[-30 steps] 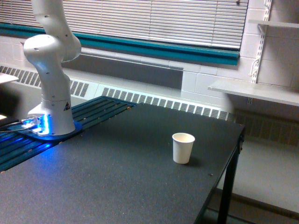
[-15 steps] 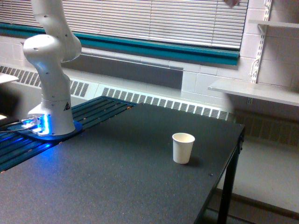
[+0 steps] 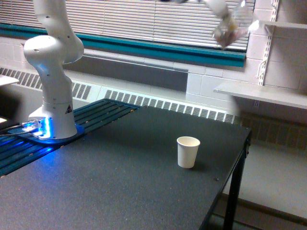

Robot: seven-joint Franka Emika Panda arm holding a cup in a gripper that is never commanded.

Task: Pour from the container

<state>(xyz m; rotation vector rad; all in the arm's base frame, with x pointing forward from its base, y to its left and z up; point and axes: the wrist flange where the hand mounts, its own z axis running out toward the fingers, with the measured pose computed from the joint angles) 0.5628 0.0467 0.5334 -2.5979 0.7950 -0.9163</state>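
Small clear plastic container [image 3: 231, 28] with reddish-brown and pink bits — tilted, blurred, high at the frame's top, well above the table. White robot gripper [image 3: 221, 15] — mostly cropped at the top edge, touching the container; its grip could not be told. White paper cup [image 3: 187, 151] — upright on the dark speckled table [image 3: 110, 182], below the container and just right of the exterior view's centre.

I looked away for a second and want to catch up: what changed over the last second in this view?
The clear container has come down into view at the top of the exterior view, blurred and tilted, high above the table. A second ago it was out of frame; the gripper itself is barely visible. The white paper cup and the arm's base have not moved.
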